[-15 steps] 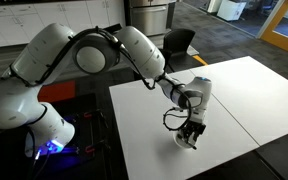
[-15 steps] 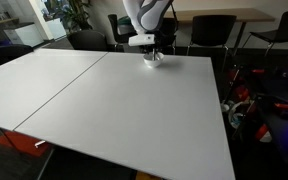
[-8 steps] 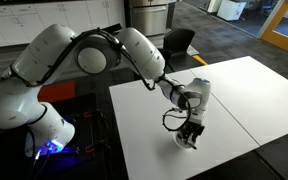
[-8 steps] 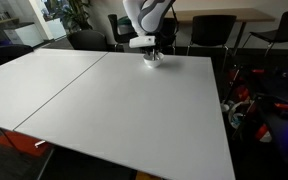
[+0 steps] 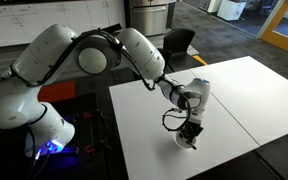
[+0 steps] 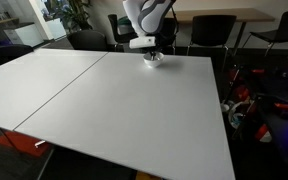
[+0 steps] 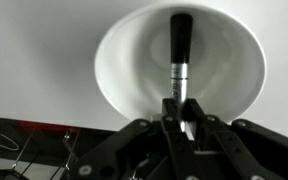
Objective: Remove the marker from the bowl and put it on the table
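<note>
Marker [image 7: 181, 48] lies in the bowl [image 7: 124, 60], its upper part hidden inside the gripper [image 7: 182, 112] clamped on it.

Counts: 1 white bowl [image 7: 134, 60], 1 dark marker [image 7: 180, 45]. 1 bench [image 6: 114, 100], made of 2 panels with 1 seam. 1 robot arm [image 5: 94, 55], 1 gripper [image 7: 181, 110] with 2 fingers [image 7: 169, 112]. At least 3 black chairs [image 6: 210, 30] behind the bench in an exterior view.
</note>
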Tool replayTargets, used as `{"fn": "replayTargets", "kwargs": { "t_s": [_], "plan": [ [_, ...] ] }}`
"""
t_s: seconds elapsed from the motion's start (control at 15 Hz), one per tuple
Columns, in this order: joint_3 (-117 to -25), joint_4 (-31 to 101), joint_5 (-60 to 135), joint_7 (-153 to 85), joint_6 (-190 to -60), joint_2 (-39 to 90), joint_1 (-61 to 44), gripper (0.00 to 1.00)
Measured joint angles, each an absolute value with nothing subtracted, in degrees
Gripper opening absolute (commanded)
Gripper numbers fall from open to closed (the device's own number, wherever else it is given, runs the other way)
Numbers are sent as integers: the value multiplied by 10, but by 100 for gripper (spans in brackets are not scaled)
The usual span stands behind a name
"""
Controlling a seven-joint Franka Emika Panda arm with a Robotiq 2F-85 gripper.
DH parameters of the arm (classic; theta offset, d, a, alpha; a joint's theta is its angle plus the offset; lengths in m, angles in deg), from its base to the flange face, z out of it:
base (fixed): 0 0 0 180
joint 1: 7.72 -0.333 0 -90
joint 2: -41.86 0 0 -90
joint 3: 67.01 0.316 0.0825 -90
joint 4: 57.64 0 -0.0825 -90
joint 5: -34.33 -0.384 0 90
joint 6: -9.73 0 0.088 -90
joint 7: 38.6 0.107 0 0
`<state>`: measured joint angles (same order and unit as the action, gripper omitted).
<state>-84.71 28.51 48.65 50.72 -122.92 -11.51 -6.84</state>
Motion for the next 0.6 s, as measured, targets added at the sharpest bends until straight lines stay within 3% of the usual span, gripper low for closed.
{"fn": "replayTargets", "kwargs": {
  "t_s": [0.6],
  "plan": [
    [-870,288,488,530,-1229,-102,-98,5]
  ]
}}
